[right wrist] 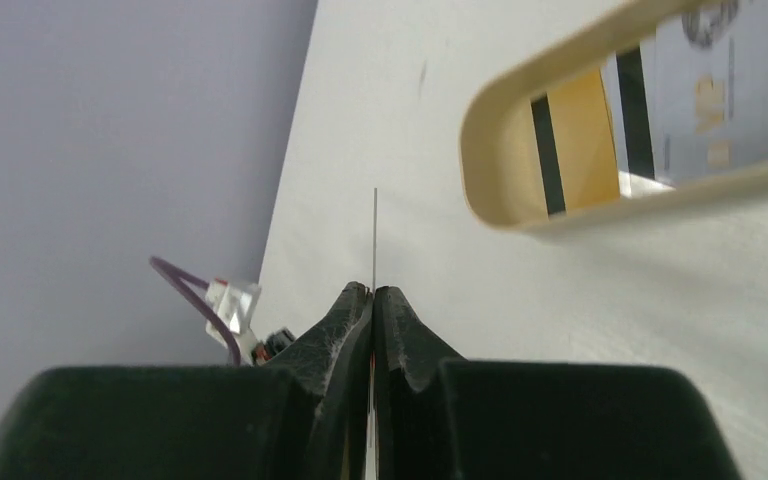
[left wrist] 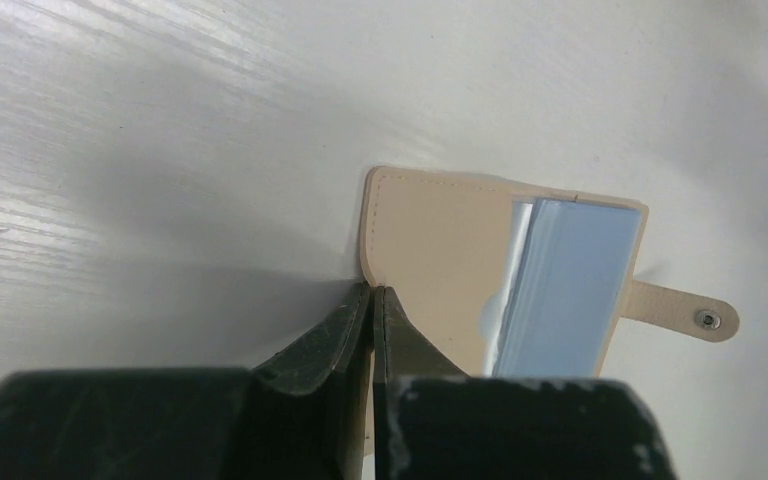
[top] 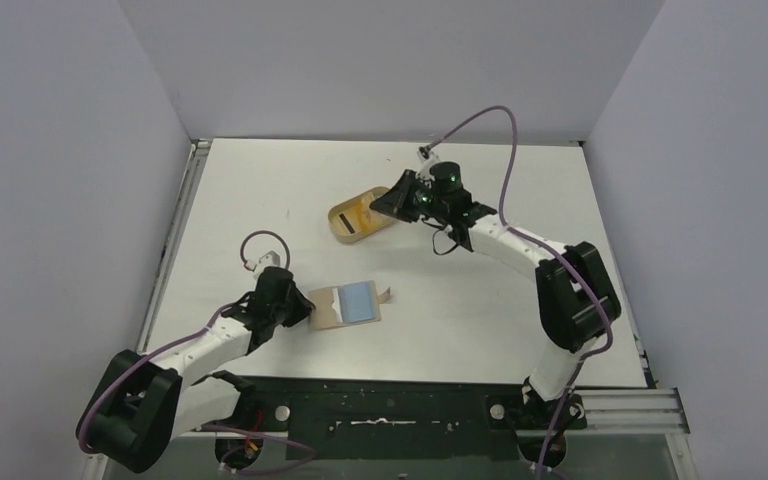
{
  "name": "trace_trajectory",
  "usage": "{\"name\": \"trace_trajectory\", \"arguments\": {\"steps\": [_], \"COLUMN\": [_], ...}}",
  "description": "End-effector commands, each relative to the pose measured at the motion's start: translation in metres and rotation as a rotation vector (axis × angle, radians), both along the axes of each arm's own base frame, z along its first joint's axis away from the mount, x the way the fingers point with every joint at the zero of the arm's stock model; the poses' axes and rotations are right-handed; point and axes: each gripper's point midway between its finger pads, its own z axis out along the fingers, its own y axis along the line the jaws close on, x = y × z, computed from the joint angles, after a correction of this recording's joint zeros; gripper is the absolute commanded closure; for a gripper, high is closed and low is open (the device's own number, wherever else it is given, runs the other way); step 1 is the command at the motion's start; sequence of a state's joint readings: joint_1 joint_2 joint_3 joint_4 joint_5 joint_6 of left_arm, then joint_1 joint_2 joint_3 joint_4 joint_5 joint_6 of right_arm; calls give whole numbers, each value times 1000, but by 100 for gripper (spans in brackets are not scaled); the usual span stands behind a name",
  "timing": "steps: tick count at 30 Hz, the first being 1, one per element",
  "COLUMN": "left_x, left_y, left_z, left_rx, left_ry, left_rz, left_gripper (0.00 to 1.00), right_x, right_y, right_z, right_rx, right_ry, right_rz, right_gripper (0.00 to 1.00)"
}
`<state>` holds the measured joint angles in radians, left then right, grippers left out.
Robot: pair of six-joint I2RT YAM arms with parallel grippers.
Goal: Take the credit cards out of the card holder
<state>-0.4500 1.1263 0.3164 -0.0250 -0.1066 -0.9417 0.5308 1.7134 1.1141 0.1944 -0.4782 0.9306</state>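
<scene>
A white table (top: 480,300) enclosed by pale grey walls (top: 60,150) is recorded. One card holder (top: 348,304) is found lying open near the table's middle, its tan flap clamped between the closed fingers of the left gripper (left wrist: 372,300). One oval tray (right wrist: 488,190) is noted further back. Two striped credit cards (right wrist: 580,140) are counted in it, partly hidden by its rim and cut off at the frame edge. A third card (right wrist: 375,235), seen edge-on as a thin line, is pinched by the right gripper (right wrist: 373,298). How many cards are lodged in the holder's blue interior (left wrist: 570,280) cannot be made out.
</scene>
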Motion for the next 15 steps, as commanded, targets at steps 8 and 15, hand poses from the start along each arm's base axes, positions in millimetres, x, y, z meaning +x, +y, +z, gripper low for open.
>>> {"name": "trace_trajectory", "arguments": {"steps": [8, 15], "left_x": [6, 16], "left_y": [6, 5], "left_z": [17, 39], "left_rx": [32, 35], "left_ry": [-43, -79], "left_rz": [-6, -23], "left_gripper": [71, 25], "right_x": [80, 94], "right_y": [38, 52], "right_z": [-12, -35], "right_rx": [-107, -143], "right_ry": [-39, -26], "right_rz": [99, 122], "right_gripper": [100, 100]}}
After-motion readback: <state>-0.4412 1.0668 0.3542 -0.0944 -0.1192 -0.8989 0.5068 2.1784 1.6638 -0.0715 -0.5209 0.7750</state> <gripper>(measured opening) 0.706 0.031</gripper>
